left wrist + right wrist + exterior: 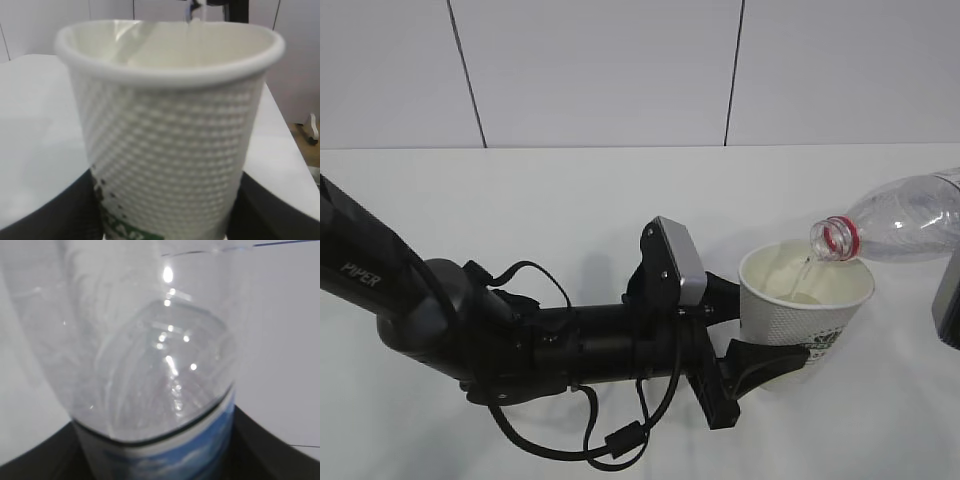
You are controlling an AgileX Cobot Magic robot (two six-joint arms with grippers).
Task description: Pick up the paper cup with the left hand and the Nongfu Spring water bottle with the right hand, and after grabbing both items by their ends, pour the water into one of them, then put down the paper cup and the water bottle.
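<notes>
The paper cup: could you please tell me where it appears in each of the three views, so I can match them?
Exterior view: the paper cup sits right of centre, held in the left claw.
Left wrist view: the cup fills the frame, close up.
Right wrist view: not in it; the water bottle fills it.
Shared landmark: the white table.

White lettering reading "PIPER" is seen on the black upper link of the left arm [365, 270], well to the left of the paper cup [805, 300]. A dark green print is carried low on the paper cup's side; in the exterior view it cannot be read, and in the left wrist view only the white letter tops "TAR" can be made out at the frame's lower edge. A blue-and-white label band [165, 452] is shown on the water bottle [895, 222], but no words can be read on it.
</notes>
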